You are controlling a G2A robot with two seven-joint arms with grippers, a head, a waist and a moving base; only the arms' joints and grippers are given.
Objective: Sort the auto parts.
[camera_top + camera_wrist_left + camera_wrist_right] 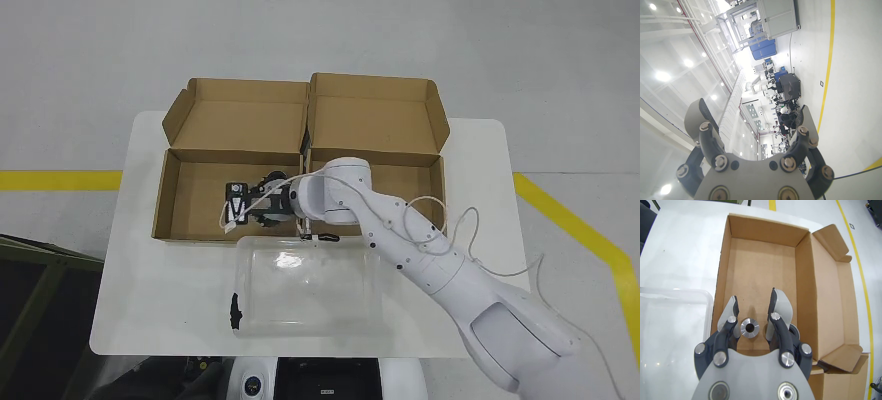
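Silver metal bushing [749, 328], flat on the floor of the cardboard box [762, 228], hole facing up, close to the near wall. Lies well below the two fingers of the right hand [754, 294], touching neither, as far as can be seen. Right hand part open, holding nothing, well above the box. Left hand [752, 103] open too, empty, pointed up at the room, well away from the work.

Could go wrong in a few ways:

- Round and smooth, so may slip out or pop sideways if squeezed off the middle.
- Sits nearer one finger than the other, so may get pushed and slide before a full squeeze.
- Dark round part [795, 332] down below the other finger: may get bumped, or pinched along with the bushing.
- Box wall close behind: may catch a finger.
- Clear plastic bin [320, 295] just beside the box and under the arm: may get knocked on the way out.
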